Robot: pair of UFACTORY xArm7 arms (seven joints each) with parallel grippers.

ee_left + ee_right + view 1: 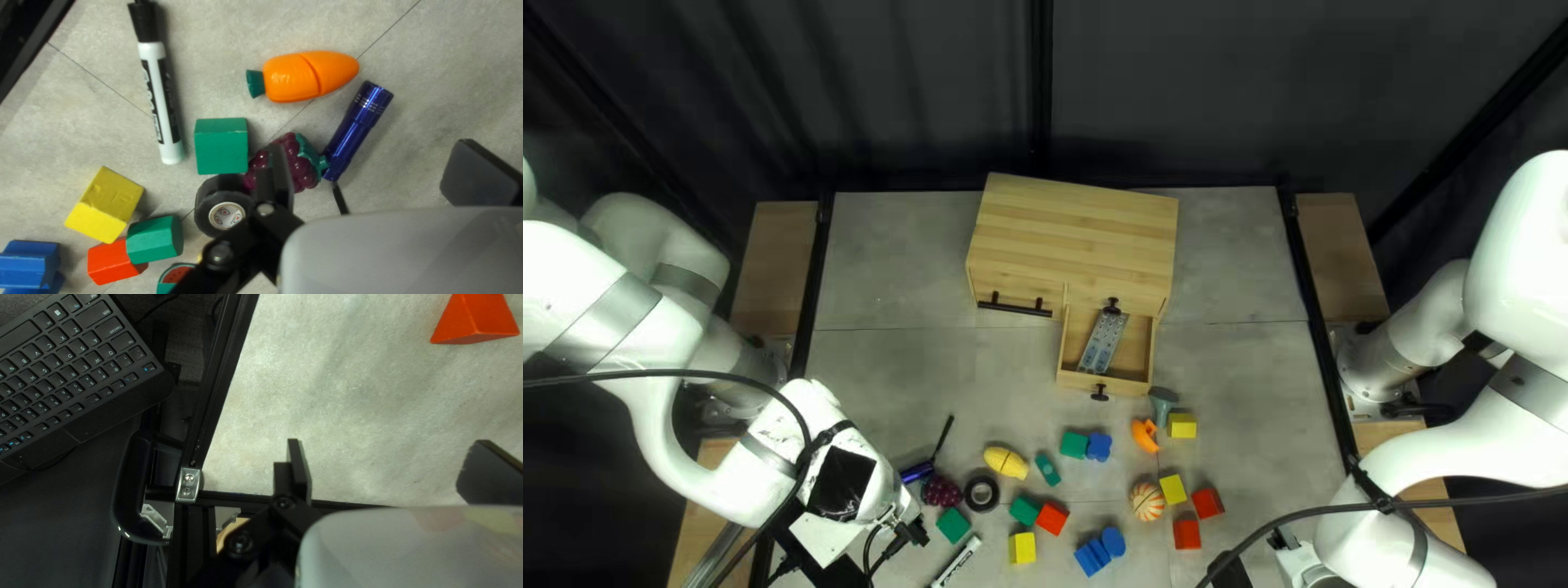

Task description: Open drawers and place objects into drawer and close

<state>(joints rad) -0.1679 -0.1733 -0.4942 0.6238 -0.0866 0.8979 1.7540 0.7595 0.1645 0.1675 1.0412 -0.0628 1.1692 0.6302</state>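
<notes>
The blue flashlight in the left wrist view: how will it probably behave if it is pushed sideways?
The blue flashlight would probably roll, since its barrel is round, though the toy berry close beside its tail may block one side. Its hard-looking, glossy surface suggests it is stiff and perhaps a little slippery.

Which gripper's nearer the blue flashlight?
Left: the left gripper hovers open above the flashlight; the right gripper is across the table, near its edge.
</notes>
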